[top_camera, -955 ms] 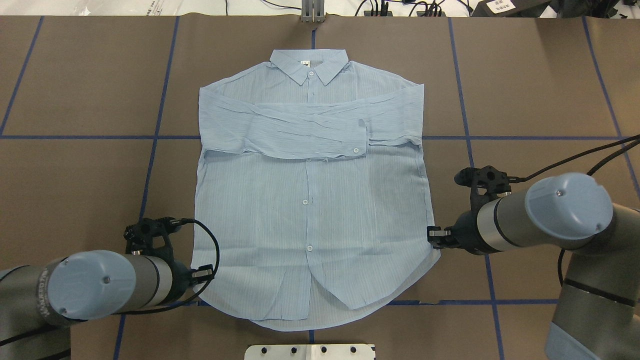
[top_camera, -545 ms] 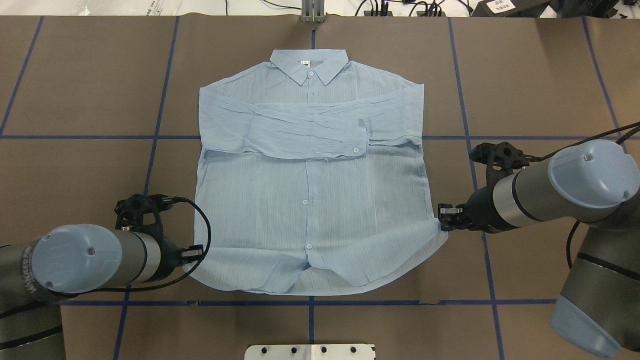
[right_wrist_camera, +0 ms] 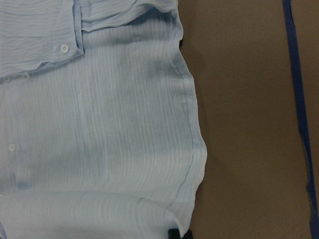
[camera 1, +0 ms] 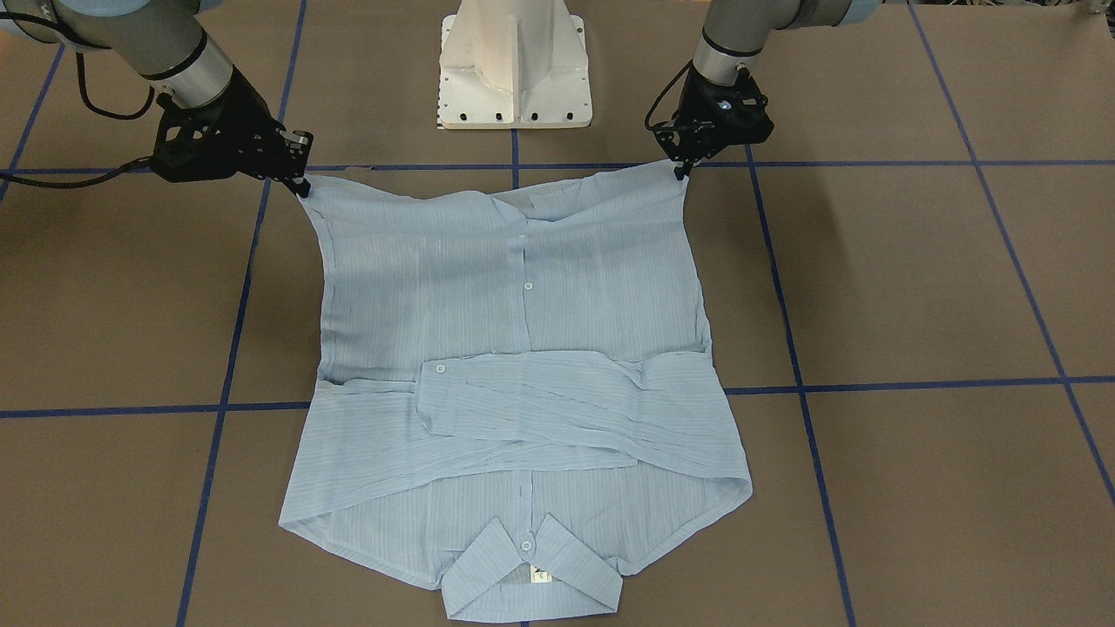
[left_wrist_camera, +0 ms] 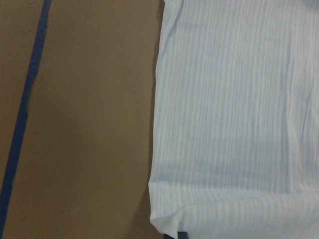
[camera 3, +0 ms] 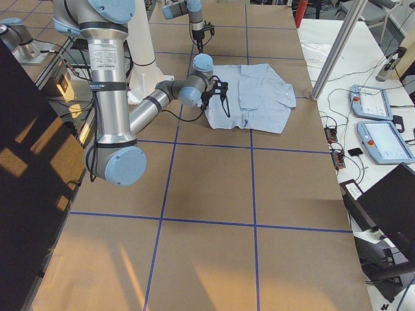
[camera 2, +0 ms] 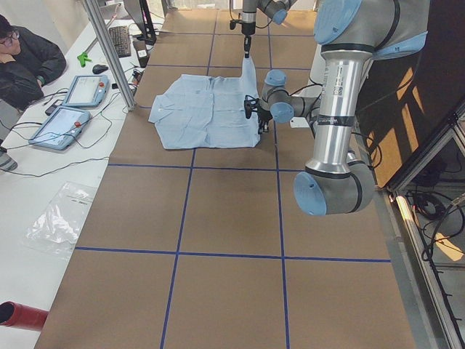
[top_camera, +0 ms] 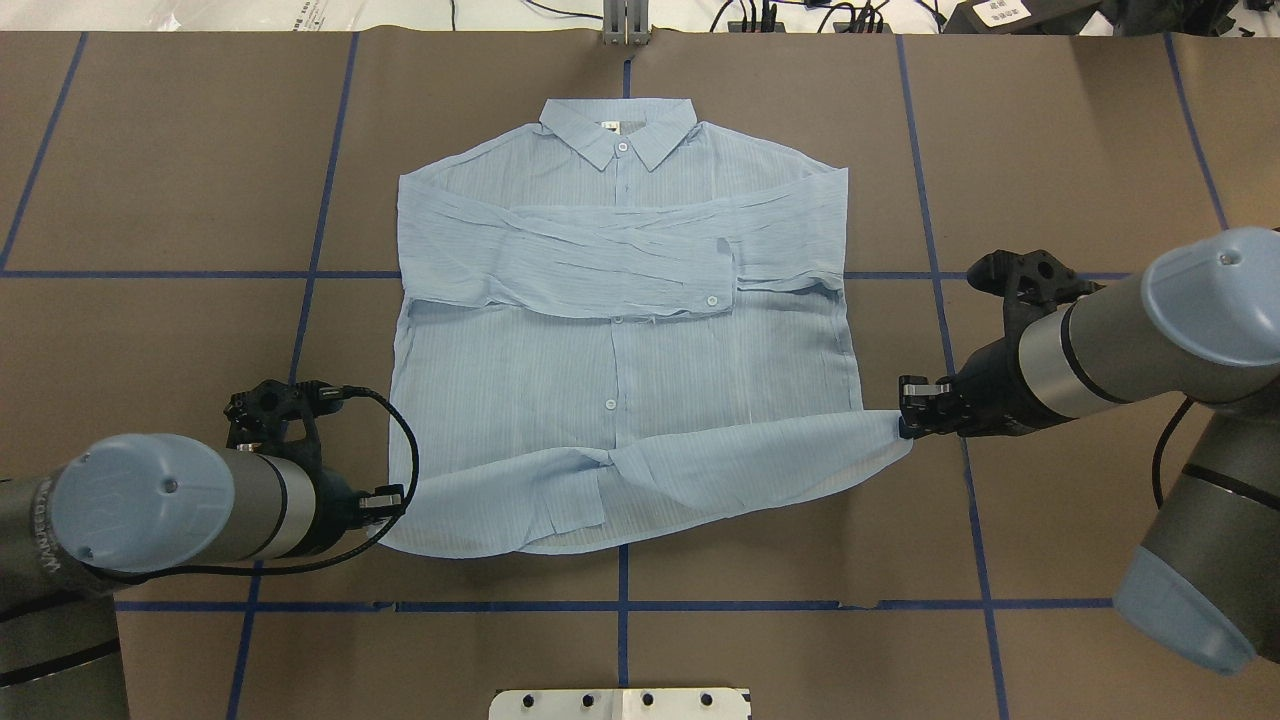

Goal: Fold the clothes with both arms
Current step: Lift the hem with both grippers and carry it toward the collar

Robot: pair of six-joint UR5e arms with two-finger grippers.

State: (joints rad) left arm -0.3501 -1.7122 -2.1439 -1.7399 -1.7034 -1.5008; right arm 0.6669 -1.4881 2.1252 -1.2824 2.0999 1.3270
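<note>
The thin, light blue striped long-sleeved shirt (top_camera: pixel 620 330) lies buttons-up on the brown paper-covered bench (top_camera: pixel 150 180), with its sleeves crossed over the chest and its collar at the far side. The black two-finger left hand (top_camera: pixel 393 498) and the matching right hand (top_camera: pixel 908 418) are each clamped on a corner of the lifted hem. I'd carry both corners toward the collar level and in step. The hem sags mid-span, so it needs holding taut. The bench ends just past the collar but runs well past both side seams.
</note>
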